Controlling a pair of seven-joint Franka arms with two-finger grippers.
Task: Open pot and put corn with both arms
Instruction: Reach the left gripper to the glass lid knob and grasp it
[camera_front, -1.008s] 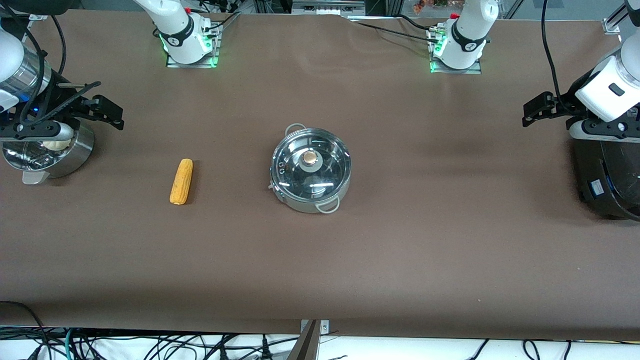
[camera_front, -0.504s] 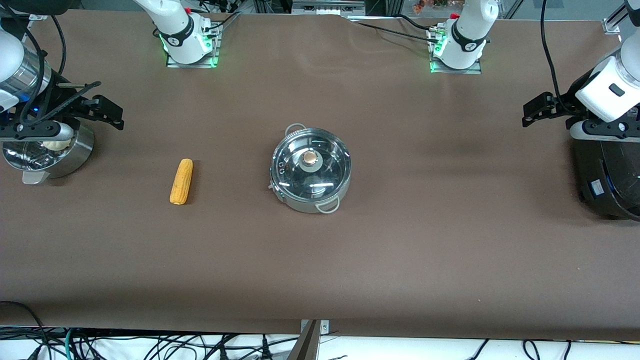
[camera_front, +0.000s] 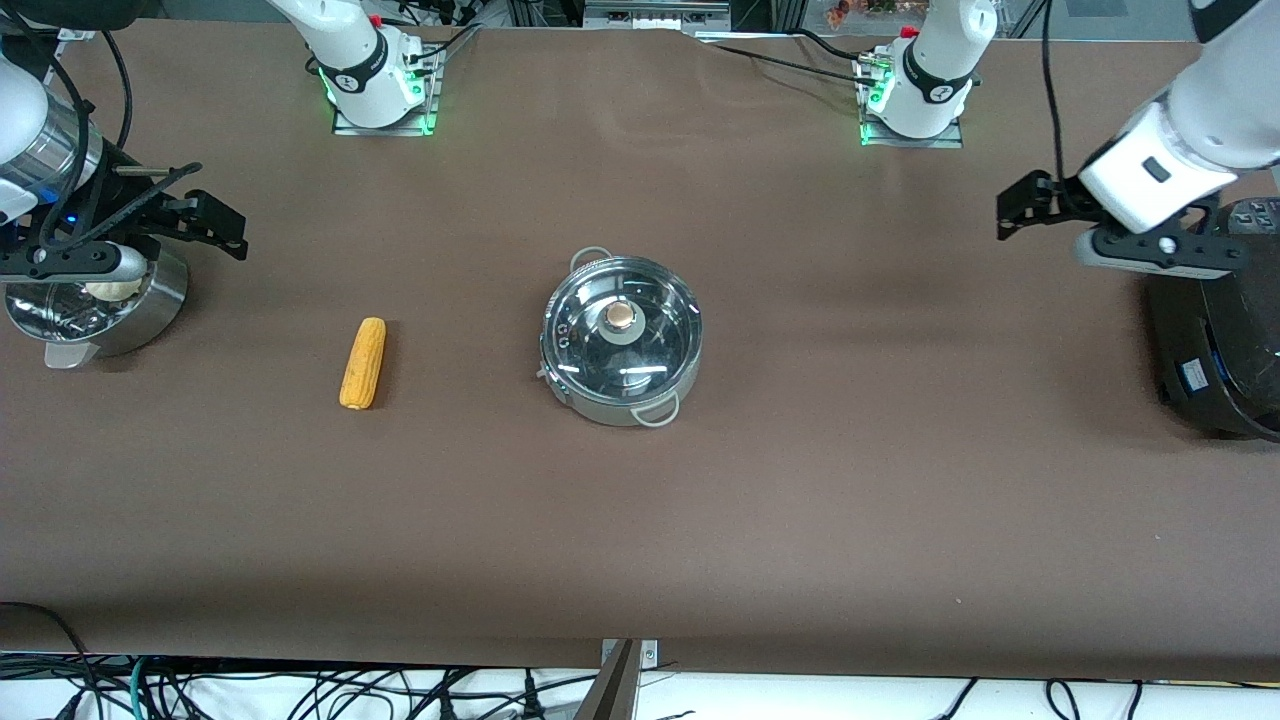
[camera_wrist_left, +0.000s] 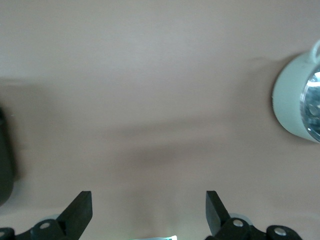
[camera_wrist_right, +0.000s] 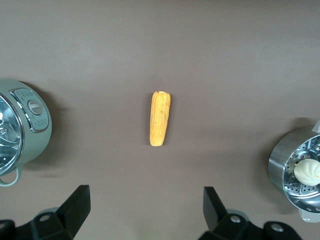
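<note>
Pot (camera_front: 621, 340), lid on, sits at the middle of the table (camera_front: 800, 500), and nothing there has been touched. What has changed in the last second is the left arm: its left gripper (camera_front: 1015, 212) has moved off its spot over the black cooker (camera_front: 1215, 350) and swung toward the pot, so the lid removal looks to be starting. Its fingers stand wide apart and empty; its wrist view shows bare table with the pot at the edge, rather blurred. The right arm waits, its right gripper (camera_front: 215, 222) spread open and holding nothing above the steamer bowl (camera_front: 100, 305) with its bun (camera_wrist_right: 306, 171). Corn (camera_front: 363, 362) lies flat between that bowl and the pot, apart from both.
</note>
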